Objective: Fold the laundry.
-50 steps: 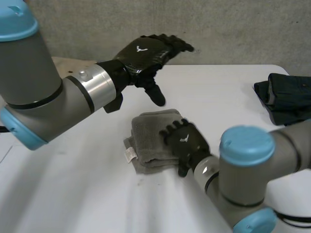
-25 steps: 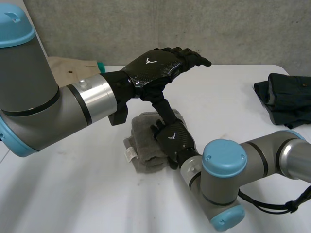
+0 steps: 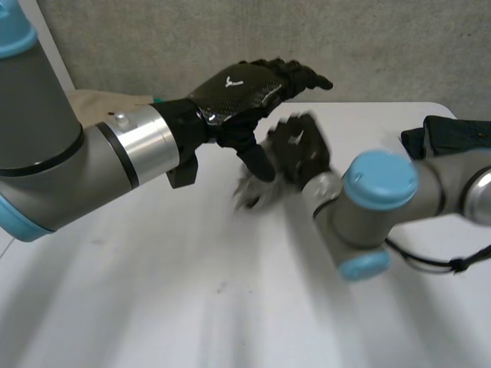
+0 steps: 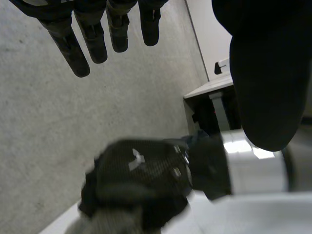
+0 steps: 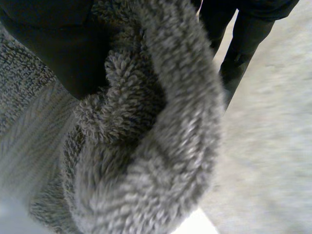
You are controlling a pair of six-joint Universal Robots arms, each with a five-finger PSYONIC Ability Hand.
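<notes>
A folded grey towel (image 3: 248,195) hangs just off the white table (image 3: 153,307), bunched in my right hand (image 3: 299,149), which is shut on it. The right wrist view shows the fluffy grey towel (image 5: 146,146) squeezed against my right hand (image 5: 53,44). My left hand (image 3: 245,88) hovers open just above and to the left of the right hand, its thumb pointing down toward the towel. In the left wrist view the straight fingers (image 4: 92,39) of my left hand stand over the right hand (image 4: 139,170) and the towel (image 4: 107,224).
A dark pile of folded clothes (image 3: 453,142) lies at the table's right edge. A beige cloth (image 3: 107,103) sits at the back left behind my left arm. A grey wall runs behind the table.
My right hand has closed on the grey towel and swung it up off the table toward the back. The left hand has stayed open in about the same place.
</notes>
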